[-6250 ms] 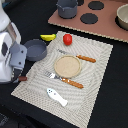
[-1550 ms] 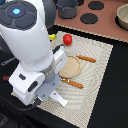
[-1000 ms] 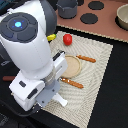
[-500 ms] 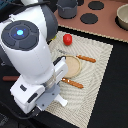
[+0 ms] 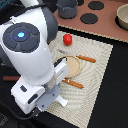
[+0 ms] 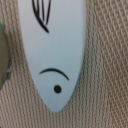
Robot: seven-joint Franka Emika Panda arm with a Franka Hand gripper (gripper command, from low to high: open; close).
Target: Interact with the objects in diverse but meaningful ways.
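The arm hangs low over the white fish (image 6: pixel 54 50) near the mat's (image 5: pixel 102 60) near edge, nothing visibly lifted yet; the gripper is open.

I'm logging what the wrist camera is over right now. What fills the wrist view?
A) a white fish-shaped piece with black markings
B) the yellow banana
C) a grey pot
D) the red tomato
A: the wrist view shows the white fish-shaped piece, with a black dot eye and curved lines, lying on the woven mat.
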